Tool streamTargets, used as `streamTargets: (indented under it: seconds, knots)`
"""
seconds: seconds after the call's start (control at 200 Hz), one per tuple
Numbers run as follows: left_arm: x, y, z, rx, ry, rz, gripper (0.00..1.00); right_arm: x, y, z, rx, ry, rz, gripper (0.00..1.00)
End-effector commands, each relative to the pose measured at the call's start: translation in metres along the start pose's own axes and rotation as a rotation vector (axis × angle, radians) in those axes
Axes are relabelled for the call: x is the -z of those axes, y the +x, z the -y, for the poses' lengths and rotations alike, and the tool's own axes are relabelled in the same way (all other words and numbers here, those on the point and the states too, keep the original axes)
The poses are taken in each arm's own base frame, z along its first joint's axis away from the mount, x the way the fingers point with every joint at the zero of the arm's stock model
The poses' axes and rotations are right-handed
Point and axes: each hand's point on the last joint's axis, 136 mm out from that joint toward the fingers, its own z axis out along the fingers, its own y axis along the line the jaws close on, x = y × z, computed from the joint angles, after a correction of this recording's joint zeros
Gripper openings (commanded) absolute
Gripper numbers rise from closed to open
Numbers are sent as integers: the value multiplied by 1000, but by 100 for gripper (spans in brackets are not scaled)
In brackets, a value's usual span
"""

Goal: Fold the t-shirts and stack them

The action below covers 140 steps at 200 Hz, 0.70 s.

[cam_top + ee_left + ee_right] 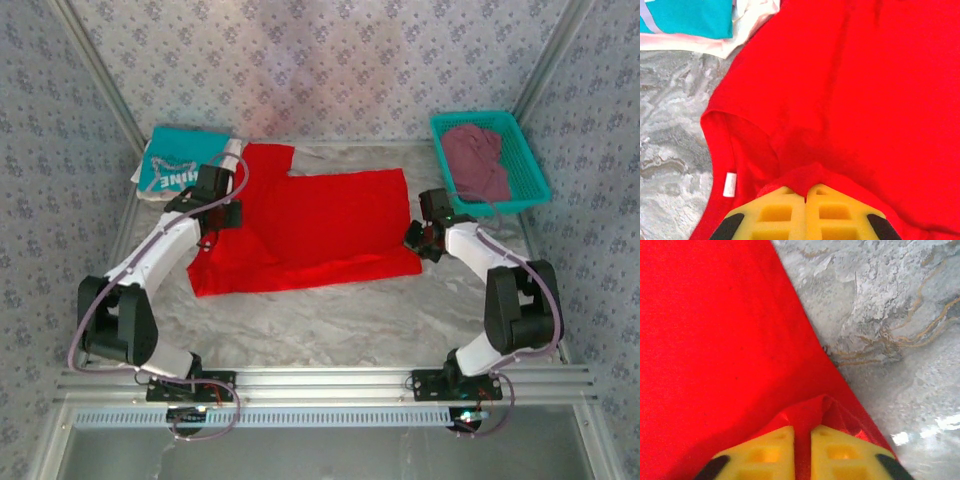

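Grey marbled desk [330,320], patterned walls [330,60] on three sides. Red shirt [320,225] spread flat across desk centre, one sleeve reaching toward 11 o'clock. Left pincer [214,228] at shirt's 9 o'clock edge. Right pincer [420,240] at its 3 o'clock edge, near the lower corner.

Left wrist view: left pincer [806,192] closed, yellow pads [782,212] pressed together, small ridge of red cloth nipped at the tips. Neck opening just to 9 o'clock of the pads, white label [729,185] inside the collar. Bare desk further out at 9 o'clock.

Right wrist view: right pincer [802,435] just opening at shirt's edge, red fold standing up in the narrow slot between yellow pads [840,455]. Shirt border running from 12 o'clock down to the pads, bare desk at 3 o'clock.

Teal shirt [175,165] with white lettering, folded at desk's 10 o'clock corner, lying on white shirt [715,46]. Pile just beside red sleeve; touching or not, cannot tell. Teal basket [535,180] at 2 o'clock, maroon shirt [478,160] bunched inside, apart from red shirt.
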Motion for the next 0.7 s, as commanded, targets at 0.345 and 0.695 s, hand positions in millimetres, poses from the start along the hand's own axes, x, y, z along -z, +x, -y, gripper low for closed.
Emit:
streamTargets:
  seconds: [0.345, 0.695]
  knots:
    - [15, -11, -35, 115, -114, 26, 42, 25, -23, -35, 70, -150, 69, 39]
    - [-11, 66, 1, 241, 54, -188, 44, 32, 6, -77, 432, -347, 229, 49]
